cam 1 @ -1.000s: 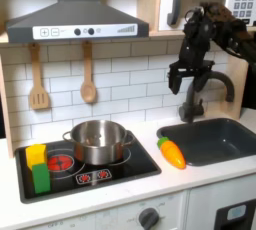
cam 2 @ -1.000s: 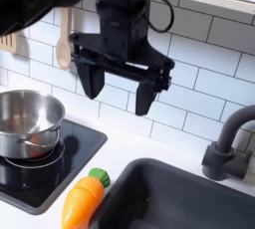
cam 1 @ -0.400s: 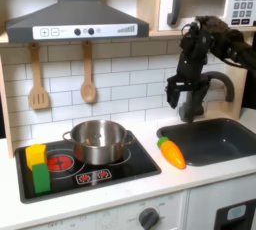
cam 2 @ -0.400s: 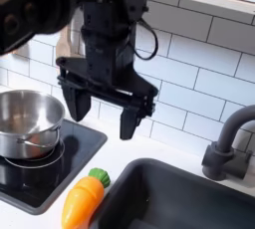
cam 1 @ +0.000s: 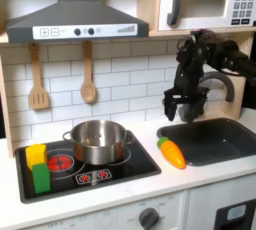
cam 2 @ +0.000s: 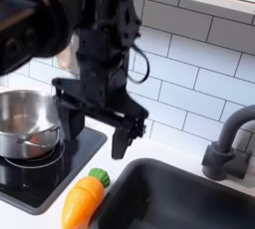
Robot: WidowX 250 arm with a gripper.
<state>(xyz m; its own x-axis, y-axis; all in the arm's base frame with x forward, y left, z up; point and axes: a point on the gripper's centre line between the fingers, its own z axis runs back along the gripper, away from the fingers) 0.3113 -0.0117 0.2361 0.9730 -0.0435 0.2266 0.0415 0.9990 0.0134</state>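
A robot arm's hand (cam 2: 93,121) hangs with its two fingers spread wide and nothing between them, poised above a toy carrot (cam 2: 82,199) that lies on the white tabletop (cam 1: 200,179) at the lower left of the second exterior view, its green top just beside the corner of the dark sink. In the first exterior view the hand (cam 1: 181,107) sits right of centre, above the carrot (cam 1: 172,152), which rests between the stove (cam 1: 90,175) and the dark sink (cam 1: 214,139). The margins look tight: the carrot lies close to the sink's rim (cam 2: 134,173), so a finger landing off-centre could, by this reading, roll it into the basin or push it against the stove edge. The steel pot (cam 2: 27,121), at the left of the second exterior view, stands near the left finger (cam 2: 71,117); a descent drifting that way risks clipping its rim. The grey faucet (cam 2: 224,145) stands at the right, well apart from the hand. The carrot's rounded, tapering body may also slip out of a pinch placed too near its narrow end.
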